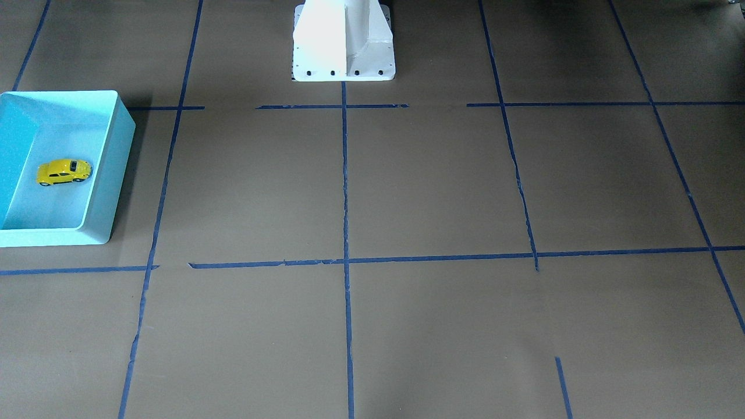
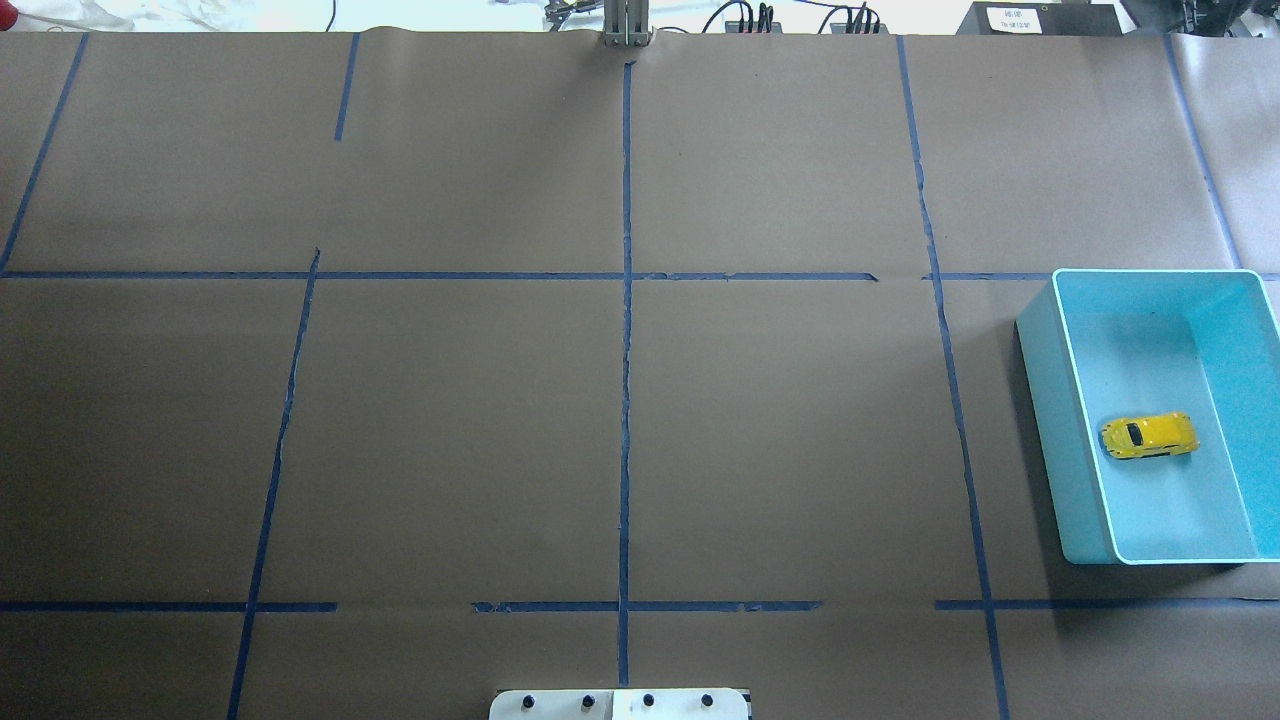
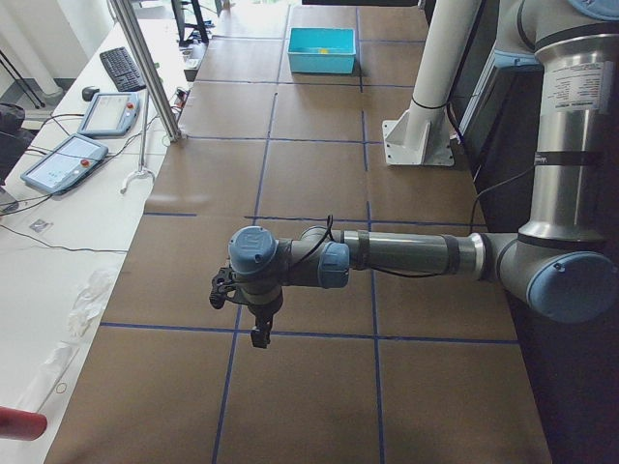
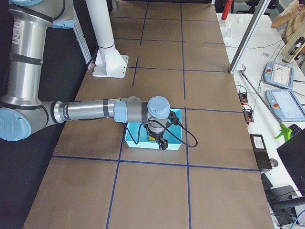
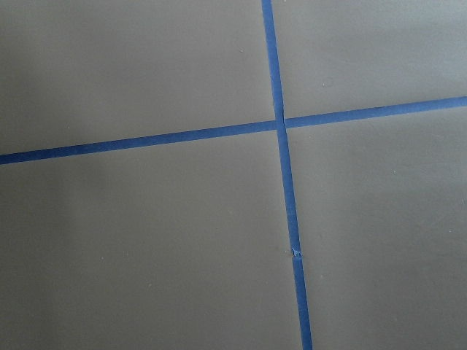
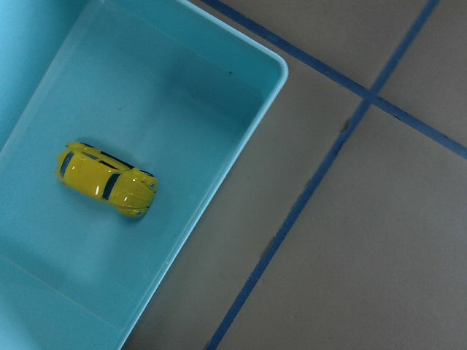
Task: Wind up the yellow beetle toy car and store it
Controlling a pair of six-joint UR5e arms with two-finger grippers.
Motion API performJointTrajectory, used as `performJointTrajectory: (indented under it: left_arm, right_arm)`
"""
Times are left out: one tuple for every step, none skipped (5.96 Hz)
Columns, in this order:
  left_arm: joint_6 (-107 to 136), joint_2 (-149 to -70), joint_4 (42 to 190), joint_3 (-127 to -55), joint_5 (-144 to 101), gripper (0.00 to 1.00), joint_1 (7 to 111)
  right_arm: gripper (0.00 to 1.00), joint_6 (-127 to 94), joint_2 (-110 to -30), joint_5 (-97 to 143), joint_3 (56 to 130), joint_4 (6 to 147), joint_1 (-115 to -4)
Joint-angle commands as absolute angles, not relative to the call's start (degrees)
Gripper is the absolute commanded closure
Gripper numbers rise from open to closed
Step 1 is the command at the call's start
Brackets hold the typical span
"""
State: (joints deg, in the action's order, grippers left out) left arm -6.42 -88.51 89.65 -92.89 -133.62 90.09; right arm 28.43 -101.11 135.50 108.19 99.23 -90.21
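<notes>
The yellow beetle toy car [image 1: 64, 171] lies on its wheels on the floor of the turquoise bin [image 1: 112, 174]. It also shows in the overhead view [image 2: 1150, 436] and in the right wrist view [image 6: 107, 180], inside the bin [image 6: 244, 146]. My right gripper [image 4: 162, 142] hangs above the bin [image 4: 177, 114], seen only in the exterior right view, so I cannot tell if it is open or shut. My left gripper [image 3: 259, 333] hangs over bare table far from the bin [image 3: 321, 50], seen only in the exterior left view, so I cannot tell its state either.
Brown paper covers the table, marked with a grid of blue tape lines [image 2: 626, 400]. The white robot base [image 1: 343, 43] stands at the table's back edge. Tablets and cables lie on side benches [image 3: 63, 159].
</notes>
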Motion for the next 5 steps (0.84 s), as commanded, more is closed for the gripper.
performJointTrajectory:
  left_arm:
    - [-6.42,-88.51,89.65,-92.81,-133.68,0.0,90.09]
    - [-6.42,-88.51,89.65,-92.9,-133.68,0.0,90.09]
    - [-6.42,-88.51,89.65,-92.9,-133.68,0.0,90.09]
    - [-6.42,-88.51,89.65,-92.9,-133.68,0.0,90.09]
    - [-6.42,-88.51,89.65,-92.81,-133.68,0.0,90.09]
  right_arm:
    - [0.0,12.46,-101.25,132.82,107.41,101.42,-92.37]
    - [0.0,6.48,-99.86,132.89,101.4,100.9,-94.46]
    - [0.0,-6.98,-98.02,132.8,100.73,100.72,-94.92]
    - [0.0,-13.21,-97.74,132.19,100.37,98.63,-94.92]
    - [0.0,-19.97,-97.73,131.14,100.46,95.92,-94.92]
